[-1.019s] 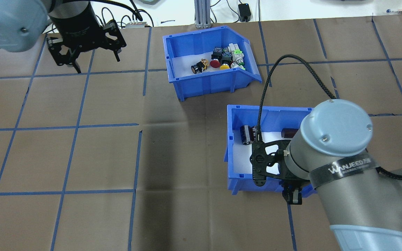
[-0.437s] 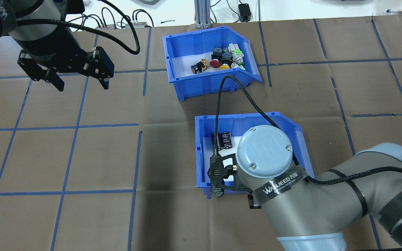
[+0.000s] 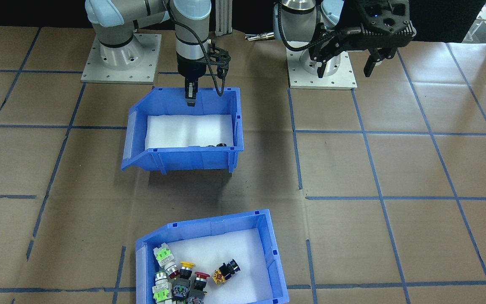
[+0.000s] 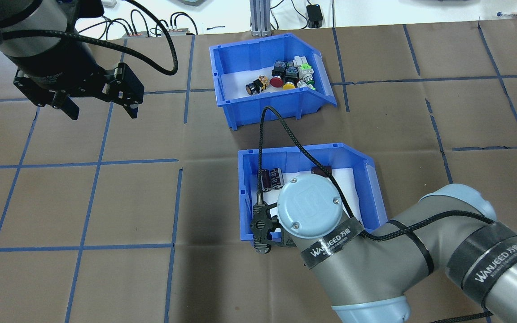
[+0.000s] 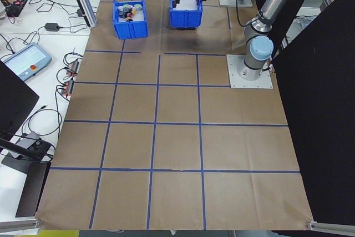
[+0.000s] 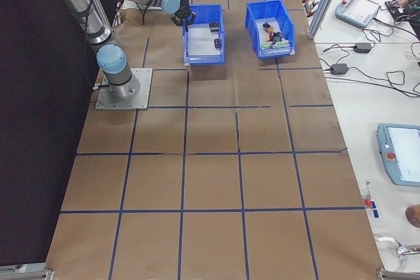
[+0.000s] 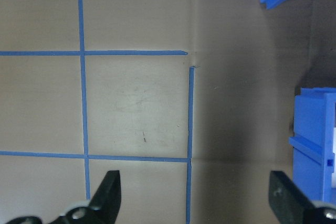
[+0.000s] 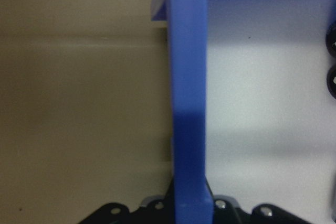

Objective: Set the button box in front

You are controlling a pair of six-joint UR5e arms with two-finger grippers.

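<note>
Buttons first — the button box (image 4: 267, 76) sits at the far side of the bench (image 4: 106, 202), away from the robot, its green, yellow, red and black switches heaped at one end on the white liner, and neither arm is on it. So, as I read it, the task's own move is not yet made.

What is in hand is the other blue bin (image 4: 303, 193), the one with black cylinders, nearer the robot and just this side of the button box. The right gripper (image 8: 189, 203) has its jaws clamped on that bin's near wall — the wrist view shows the blue wall running straight down between them. My guess: it is being cleared aside to make room.

The left gripper (image 4: 99, 105) hangs high over bare bench well to the left, jaws wide apart, holding nothing.

Brown paper with a blue tape grid covers the bench; cables, a pendant and power bricks line the white side tables.
</note>
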